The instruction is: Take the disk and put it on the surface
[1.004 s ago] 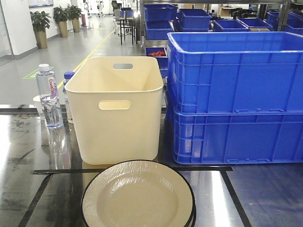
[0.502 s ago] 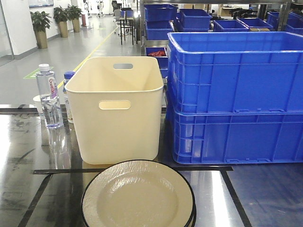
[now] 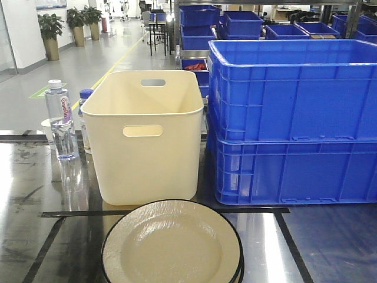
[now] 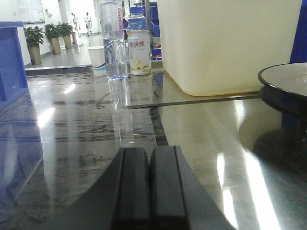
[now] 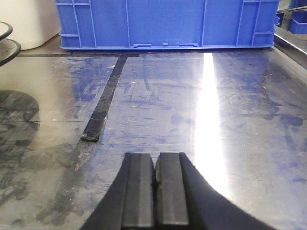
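A stack of cream disks with black rims sits on the glossy dark grey tabletop, at the near centre of the front view. Its edge shows at the right of the left wrist view as the disks, and at the far left of the right wrist view as the disks. My left gripper is shut and empty, low over the tabletop, left of the stack. My right gripper is shut and empty over the tabletop, right of the stack. Neither arm appears in the front view.
A cream plastic bin stands behind the disks, with stacked blue crates to its right. Bottles and a paper cup stand at the left. Black tape lines cross the tabletop.
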Tool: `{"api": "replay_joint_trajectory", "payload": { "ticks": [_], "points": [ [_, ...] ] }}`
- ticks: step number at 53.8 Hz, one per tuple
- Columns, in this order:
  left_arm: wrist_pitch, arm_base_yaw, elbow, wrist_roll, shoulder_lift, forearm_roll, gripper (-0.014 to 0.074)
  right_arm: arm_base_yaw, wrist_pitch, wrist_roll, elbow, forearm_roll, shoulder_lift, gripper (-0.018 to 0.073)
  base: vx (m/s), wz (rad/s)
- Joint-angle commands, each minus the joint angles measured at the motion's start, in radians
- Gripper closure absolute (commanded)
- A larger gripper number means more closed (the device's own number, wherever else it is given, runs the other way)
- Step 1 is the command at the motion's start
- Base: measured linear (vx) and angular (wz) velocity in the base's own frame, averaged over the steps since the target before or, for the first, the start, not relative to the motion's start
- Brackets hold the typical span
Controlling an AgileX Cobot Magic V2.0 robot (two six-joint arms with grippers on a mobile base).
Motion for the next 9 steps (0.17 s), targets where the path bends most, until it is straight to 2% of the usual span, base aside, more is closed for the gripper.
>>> {"api": "replay_joint_trajectory", "payload": {
  "ticks": [1,9],
  "points": [
    [-0.084,0.001,-0.020,-0.010,-0.012,0.001,0.0595,-0.001,-0.079,-0.002,0.008,-0.004,-0.010,0.0567,0.00,0.00],
    [-0.084,0.001,-0.020,-0.010,-0.012,0.001,0.0595,-0.001,-0.079,-0.002,0.008,-0.004,-0.010,0.0567,0.00,0.00]
  ]
}}
